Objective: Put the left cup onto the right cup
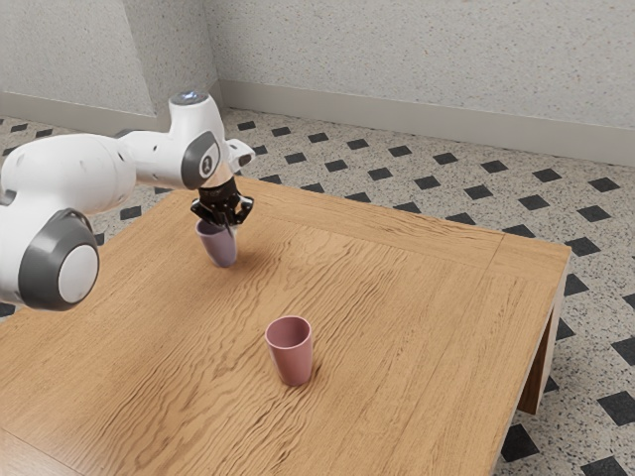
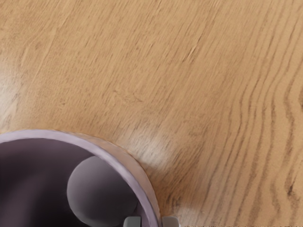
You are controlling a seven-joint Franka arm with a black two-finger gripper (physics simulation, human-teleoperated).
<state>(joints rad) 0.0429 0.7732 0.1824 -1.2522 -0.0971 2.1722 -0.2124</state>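
The lilac cup [image 1: 219, 244] stands upright on the wooden table [image 1: 417, 297], one side of its rim pinched between the black gripper's [image 1: 224, 224] jaws, well apart from the upright pink cup [image 1: 290, 350]; I'd guess that one-sided hold could let it swing or slip and land askew.

Side overview, wrist close-up; shared cup [image 1: 219, 248] [image 2: 102, 189]
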